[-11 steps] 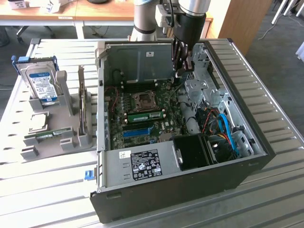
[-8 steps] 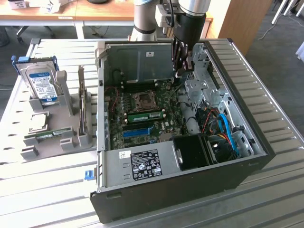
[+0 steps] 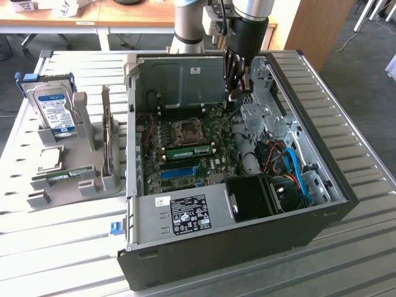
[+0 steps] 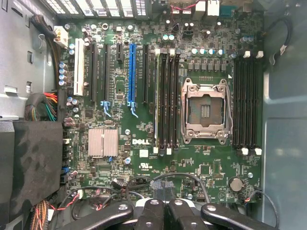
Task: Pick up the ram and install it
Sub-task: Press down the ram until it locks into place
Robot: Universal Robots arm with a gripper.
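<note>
tool: my tool [image 3: 237, 93] is pinched fully narrow with nothing between the fingers; in the wrist view the fingers [image 4: 151, 213] sit pressed together.
tool position: it hangs inside the open case [image 3: 216, 260], above the far end of the motherboard [image 3: 213, 124]. I can't tell if the tips touch anything.
ram: the ram [image 3: 62, 176] lies flat in a low slot of the grey rack [image 3: 86, 133], on the counter [image 3: 346, 247] at the exterior view's left, well apart from my tool.
rack contents: a blue-labelled hard drive [image 3: 52, 110] stands upright at the back. A silver processor chip [image 3: 49, 159] lies between it and the ram.
case contents: the motherboard lies flat on the case floor, and the CPU socket [image 4: 205, 111] is open and bare. A second green stick [image 3: 189, 151] is seated in the slot of its bank farthest from the socket. A black box [image 3: 250, 197] sits at the near end, with blue cables [image 3: 297, 170] next to it.
</note>
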